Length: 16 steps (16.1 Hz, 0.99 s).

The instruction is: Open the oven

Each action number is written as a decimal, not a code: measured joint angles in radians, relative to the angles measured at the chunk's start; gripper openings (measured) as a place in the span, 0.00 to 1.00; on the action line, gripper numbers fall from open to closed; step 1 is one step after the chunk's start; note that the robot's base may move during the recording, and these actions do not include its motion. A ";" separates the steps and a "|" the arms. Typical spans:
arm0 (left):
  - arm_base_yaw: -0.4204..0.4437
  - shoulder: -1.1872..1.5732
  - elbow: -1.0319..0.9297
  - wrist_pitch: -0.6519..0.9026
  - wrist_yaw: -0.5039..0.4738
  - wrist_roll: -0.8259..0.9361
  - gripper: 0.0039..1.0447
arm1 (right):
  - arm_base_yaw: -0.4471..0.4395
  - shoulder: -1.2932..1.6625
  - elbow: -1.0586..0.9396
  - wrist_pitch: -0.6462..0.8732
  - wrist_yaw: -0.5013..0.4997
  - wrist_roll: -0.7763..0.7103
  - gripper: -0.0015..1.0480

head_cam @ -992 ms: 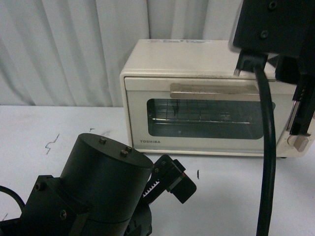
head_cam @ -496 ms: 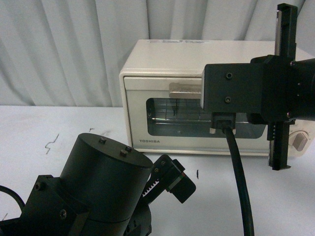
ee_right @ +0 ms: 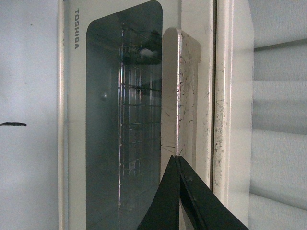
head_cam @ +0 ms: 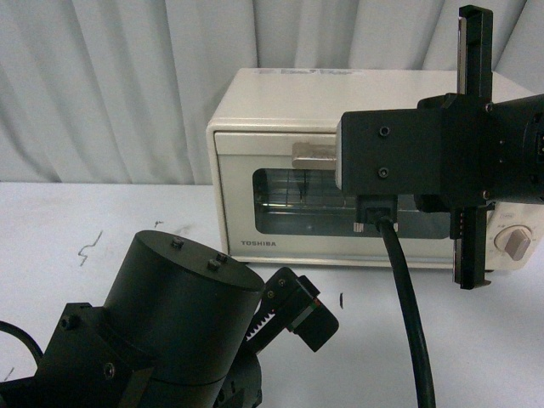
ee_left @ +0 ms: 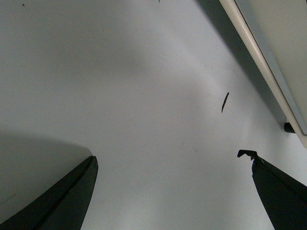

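One cream oven point(head_cam: 280, 110) to open, boxy and hard, standing at the back of the white table point(head_cam: 85, 221), just in front of the curtain point(head_cam: 110, 85). Door not yet open. Looks heavy enough to hold its place under a gentle pull, yet light enough to slide or tip under a rough one. Has a glass window point(head_cam: 289, 204) in the door, so needs soft handling and no bumps. Shows a wire rack point(ee_right: 139, 110) behind the glass. Carries a beige bar handle point(ee_right: 184, 86) along the top of the door, stiff, smooth and scratched. Best place to take hold: that bar, near its middle. Then pull out and down, going by a guess of hinges at the bottom. Might slip off such a smooth bar, so calls for a firm hook or pinch. Has a round knob point(head_cam: 517, 243) at the right end; better left alone.

Just in front of the handle: right gripper point(ee_right: 178, 160), fingers pressed together to a point, nothing between them. Cannot tell whether touching the bar. Needs to spread before any pinch, or else hook over the top edge.

Low down, over bare table: left gripper point(ee_left: 168, 158), fingers spread wide, holding nothing, well apart from the handle.
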 joint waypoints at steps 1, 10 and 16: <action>0.000 0.000 0.000 0.000 0.000 0.000 0.94 | 0.000 -0.003 0.000 -0.004 0.000 0.000 0.02; 0.000 0.000 0.000 0.000 0.000 0.000 0.94 | -0.038 -0.084 0.023 -0.060 0.019 0.009 0.02; 0.000 0.000 0.000 0.000 0.001 0.000 0.94 | -0.057 -0.037 0.025 -0.048 0.007 0.037 0.02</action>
